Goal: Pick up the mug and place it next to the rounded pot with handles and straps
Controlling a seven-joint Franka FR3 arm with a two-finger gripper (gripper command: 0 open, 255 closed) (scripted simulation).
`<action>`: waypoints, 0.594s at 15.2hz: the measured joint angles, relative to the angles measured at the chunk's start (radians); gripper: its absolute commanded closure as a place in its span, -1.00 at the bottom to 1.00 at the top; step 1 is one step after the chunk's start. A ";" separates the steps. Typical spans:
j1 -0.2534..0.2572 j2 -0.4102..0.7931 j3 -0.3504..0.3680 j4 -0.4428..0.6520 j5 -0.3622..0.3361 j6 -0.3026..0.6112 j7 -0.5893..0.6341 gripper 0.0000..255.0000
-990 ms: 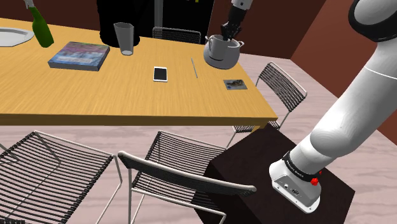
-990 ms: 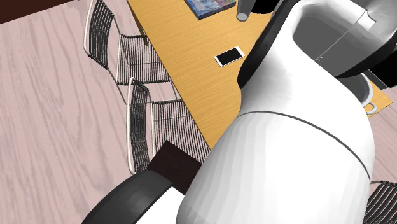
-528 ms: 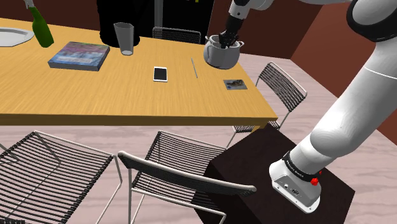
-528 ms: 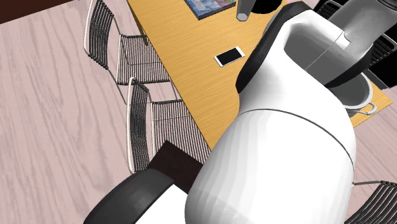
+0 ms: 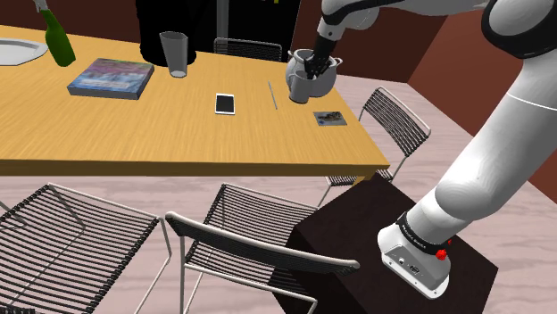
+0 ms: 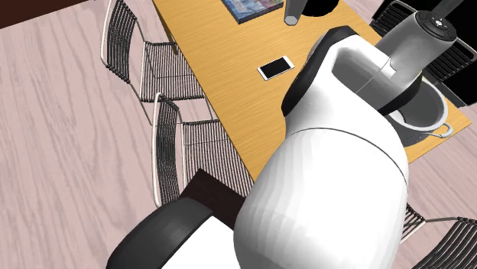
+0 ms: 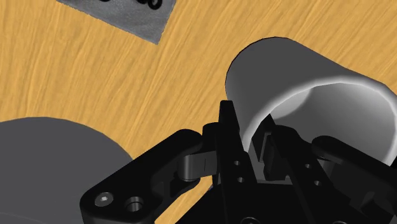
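Observation:
My black gripper is shut on the near wall of a plain grey mug, one finger inside the rim and one outside. The mug stands upright just over the wooden table; whether it touches the wood I cannot tell. Close beside it bulges the rounded grey pot. In the shoulder view the gripper reaches down into the grey shapes of mug and pot near the table's far right corner, where the two overlap. The pot with a loop handle also appears in the second exterior view behind the arm.
A grey card lies just in front of the pot. Further along the table are a thin stick, a phone, a book, a tall grey cup and a green bottle. Wire chairs ring the table.
The gripper has come down with the mug, from above the pot's rim to level with the pot. Its grip has stayed shut.

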 measured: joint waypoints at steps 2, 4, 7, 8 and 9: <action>-0.001 0.010 0.000 -0.017 0.002 0.027 -0.004 1.00; 0.001 0.017 0.001 -0.033 0.003 0.050 -0.004 1.00; 0.000 0.035 0.001 -0.051 0.007 0.086 -0.010 1.00; 0.001 0.039 0.002 -0.058 0.008 0.097 -0.009 1.00; 0.000 0.046 0.002 -0.063 0.009 0.109 -0.011 1.00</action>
